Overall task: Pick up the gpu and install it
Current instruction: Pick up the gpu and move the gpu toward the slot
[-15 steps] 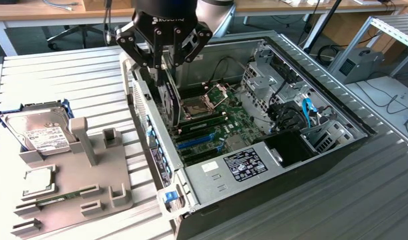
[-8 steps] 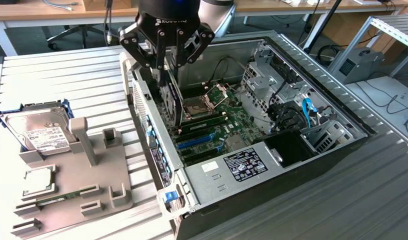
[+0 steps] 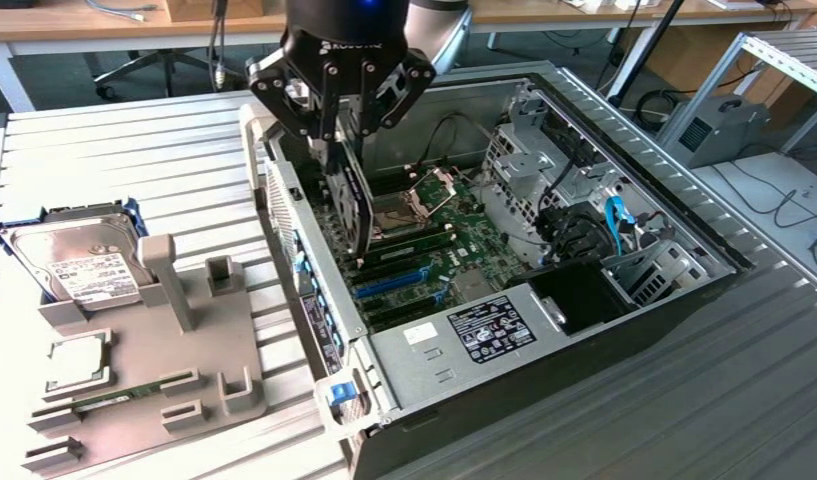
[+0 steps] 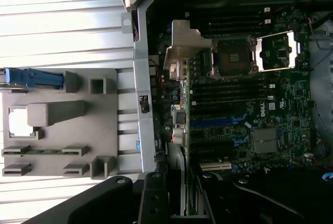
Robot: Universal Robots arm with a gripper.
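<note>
GPU [image 3: 352,200] hangs straight below the hand [image 3: 344,132], which is clamped on its upper edge. Card on edge, long axis near vertical, inside the open PC case [image 3: 291,215], just above the motherboard's blue slots [image 3: 388,283].

Ext cam oblique above, wrist straight down, share mobo [image 3: 451,250] [image 4: 260,99]

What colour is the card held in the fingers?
Black; the gpu shows best in the exterior view.
</note>
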